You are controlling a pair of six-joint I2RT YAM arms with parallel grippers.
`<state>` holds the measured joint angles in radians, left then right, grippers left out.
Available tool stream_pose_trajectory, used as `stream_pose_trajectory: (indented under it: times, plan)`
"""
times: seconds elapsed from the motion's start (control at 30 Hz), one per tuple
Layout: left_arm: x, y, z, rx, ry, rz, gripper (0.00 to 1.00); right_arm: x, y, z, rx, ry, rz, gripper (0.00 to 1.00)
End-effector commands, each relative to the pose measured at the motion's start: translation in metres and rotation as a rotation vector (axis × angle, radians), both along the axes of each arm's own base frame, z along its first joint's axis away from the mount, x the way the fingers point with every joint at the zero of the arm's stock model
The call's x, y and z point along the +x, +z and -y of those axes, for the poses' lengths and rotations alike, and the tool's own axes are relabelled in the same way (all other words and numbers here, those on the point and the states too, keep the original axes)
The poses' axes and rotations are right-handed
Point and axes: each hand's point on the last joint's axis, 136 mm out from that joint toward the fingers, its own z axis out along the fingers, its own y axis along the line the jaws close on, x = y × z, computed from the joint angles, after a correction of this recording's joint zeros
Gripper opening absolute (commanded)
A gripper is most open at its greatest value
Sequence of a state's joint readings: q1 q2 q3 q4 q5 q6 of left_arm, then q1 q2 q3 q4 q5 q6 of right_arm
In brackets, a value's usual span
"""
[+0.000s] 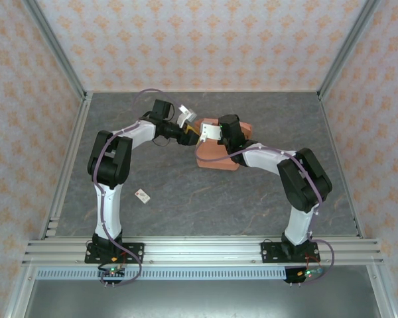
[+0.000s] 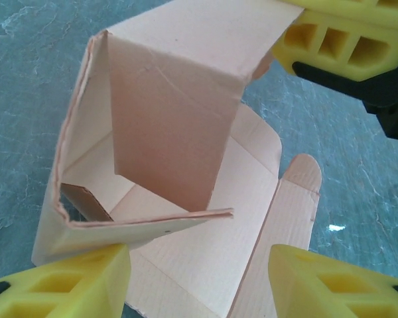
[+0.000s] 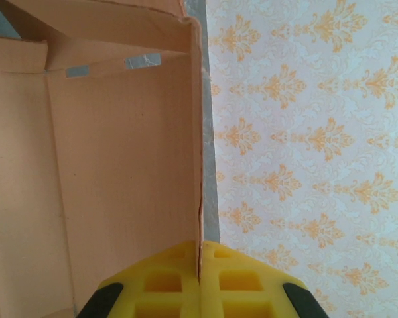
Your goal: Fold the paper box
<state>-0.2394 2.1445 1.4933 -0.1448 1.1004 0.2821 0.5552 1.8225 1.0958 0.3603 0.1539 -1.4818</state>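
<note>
The paper box stands half-raised between the two arms. At its far side the right gripper pinches one upright wall's edge. The left gripper faces the box's open side, jaws half-wide, astride the loose flaps, clamping nothing.

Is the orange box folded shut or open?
Open. The paper box has walls standing, but a flap lies flat on the table, and the right gripper pinches one wall's edge.
</note>
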Motion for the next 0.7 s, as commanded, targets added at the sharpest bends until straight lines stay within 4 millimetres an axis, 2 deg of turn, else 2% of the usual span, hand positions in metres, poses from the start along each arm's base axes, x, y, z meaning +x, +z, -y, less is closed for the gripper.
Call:
stream_pose_trajectory:
  times: [0.0,0.2,0.3,0.4,0.53,0.67]
  plan:
    - [0.010,0.006,0.003,-0.010,0.044,0.047,0.56,0.001,0.001,0.003,0.016,-0.013,0.015,0.00]
    - [0.008,0.005,0.002,0.000,0.039,0.042,0.55,0.002,-0.001,0.003,0.015,-0.018,0.006,0.00]
    - [0.003,0.010,-0.007,0.005,0.052,0.043,0.55,0.001,0.001,0.004,0.016,-0.017,0.005,0.00]
    - [0.000,0.021,-0.025,0.007,0.089,0.069,0.57,0.000,0.002,0.004,0.017,-0.015,0.002,0.00]
    - [0.007,0.024,-0.052,0.028,0.174,0.087,0.60,0.001,0.003,0.004,0.019,-0.013,0.003,0.00]
    - [0.019,0.026,-0.050,-0.009,0.180,0.056,0.65,0.001,0.002,0.003,0.023,-0.012,0.001,0.00]
